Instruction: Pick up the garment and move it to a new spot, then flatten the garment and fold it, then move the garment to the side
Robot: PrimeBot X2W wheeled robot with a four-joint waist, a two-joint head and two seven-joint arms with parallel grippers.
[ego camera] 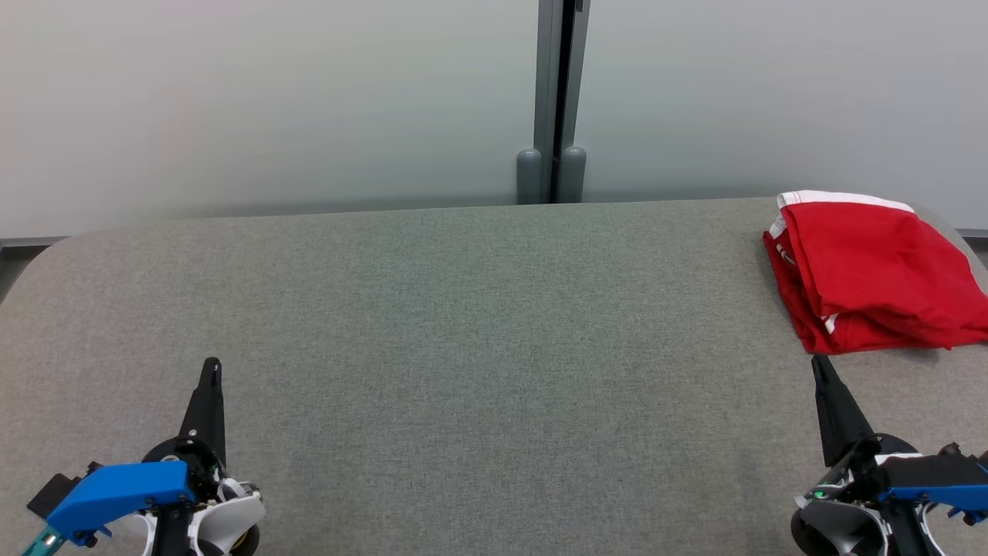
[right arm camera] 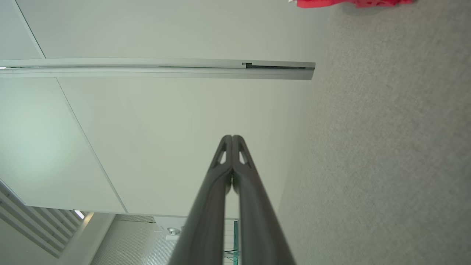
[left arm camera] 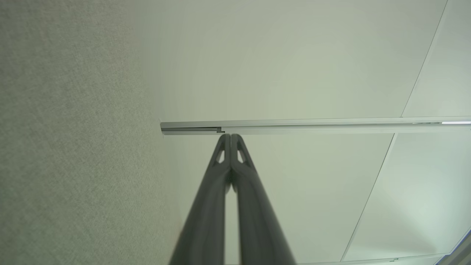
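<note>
A grey felt table [ego camera: 463, 347] is seen stretching wide, backed by pale wall panels [ego camera: 270, 100] and split by a grey post [ego camera: 561, 100]. Open felt is spread before the grippers. The red garment [ego camera: 872, 270], folded with white trim showing, is laid at the far right corner. It is just beyond the right gripper [ego camera: 818, 367] and well apart from the left gripper [ego camera: 210, 369]. Both pairs of jaws are clenched together, empty.

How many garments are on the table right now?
1. The red garment lies folded at the far right end of the grey table, just beyond the shut right gripper. The table's right edge runs out of the head view, so another could be hidden there.
</note>
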